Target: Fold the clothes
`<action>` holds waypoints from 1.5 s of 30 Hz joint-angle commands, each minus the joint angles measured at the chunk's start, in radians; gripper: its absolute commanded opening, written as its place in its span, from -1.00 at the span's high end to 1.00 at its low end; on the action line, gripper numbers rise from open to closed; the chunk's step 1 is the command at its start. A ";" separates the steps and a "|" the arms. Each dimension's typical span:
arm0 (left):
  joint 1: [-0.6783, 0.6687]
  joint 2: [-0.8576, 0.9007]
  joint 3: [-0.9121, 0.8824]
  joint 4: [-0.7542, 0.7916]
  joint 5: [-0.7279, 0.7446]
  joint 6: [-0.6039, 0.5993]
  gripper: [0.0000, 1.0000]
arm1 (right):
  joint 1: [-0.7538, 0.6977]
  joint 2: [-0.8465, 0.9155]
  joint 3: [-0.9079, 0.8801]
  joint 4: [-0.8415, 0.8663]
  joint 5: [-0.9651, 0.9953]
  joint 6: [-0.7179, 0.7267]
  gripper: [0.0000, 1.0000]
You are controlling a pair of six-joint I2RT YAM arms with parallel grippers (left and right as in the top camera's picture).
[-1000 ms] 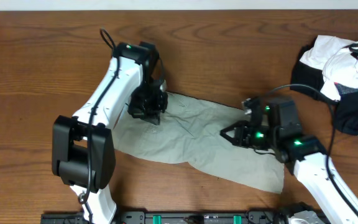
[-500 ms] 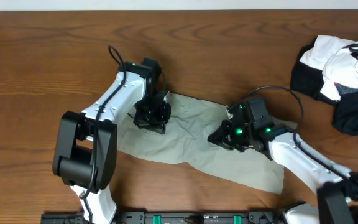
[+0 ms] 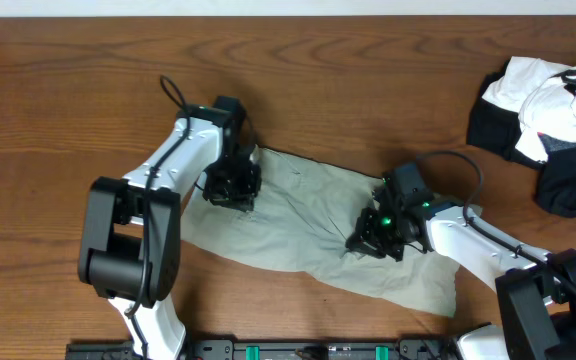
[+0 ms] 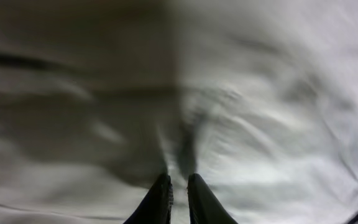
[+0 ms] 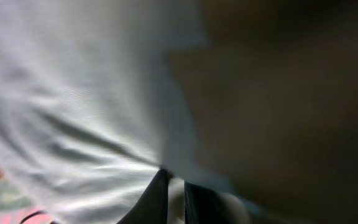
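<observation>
- The right gripper point(image 3: 363, 243) now sits nearer the front, further across the wrinkled khaki cotton garment point(image 3: 298, 215).
- The left gripper point(image 3: 232, 190) is slightly nearer the front too.

The left arm point(image 3: 173, 160) and right arm point(image 3: 473, 240) have white links and black joints. The left end effector point(image 3: 230, 190) and right end effector point(image 3: 373, 240) are black, with slim tapered fingers point(image 4: 160, 199). Just behind the right one glow green lights point(image 3: 384, 221); black cables point(image 3: 171, 92) loop behind both.

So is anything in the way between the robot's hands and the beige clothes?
No, nothing visible. The left gripper and right gripper are both down on the khaki garment, touching it. The black and white heap lies apart, off to the side.
</observation>
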 commanded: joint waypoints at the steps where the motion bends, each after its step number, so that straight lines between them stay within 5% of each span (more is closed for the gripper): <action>1: 0.050 0.009 -0.037 0.031 -0.024 -0.005 0.72 | -0.038 0.013 -0.011 -0.037 0.110 -0.047 0.78; 13: 0.157 0.010 -0.092 0.127 -0.048 0.000 0.66 | -0.165 0.013 -0.010 -0.094 0.121 -0.177 0.55; 20: 0.245 0.010 -0.092 0.140 -0.051 -0.022 0.66 | -0.238 0.013 0.022 -0.156 0.121 -0.321 0.05; 30: 0.296 -0.025 -0.074 0.140 0.041 -0.005 0.66 | -0.249 0.013 0.161 -0.198 0.104 -0.432 -0.01; 37: 0.272 -0.233 -0.061 0.151 0.098 -0.005 0.66 | -0.224 0.013 0.254 -0.198 0.074 -0.494 -0.03; 45: 0.154 -0.412 -0.061 0.082 0.165 -0.005 -0.11 | -0.208 0.017 0.465 -0.372 0.175 -0.550 0.00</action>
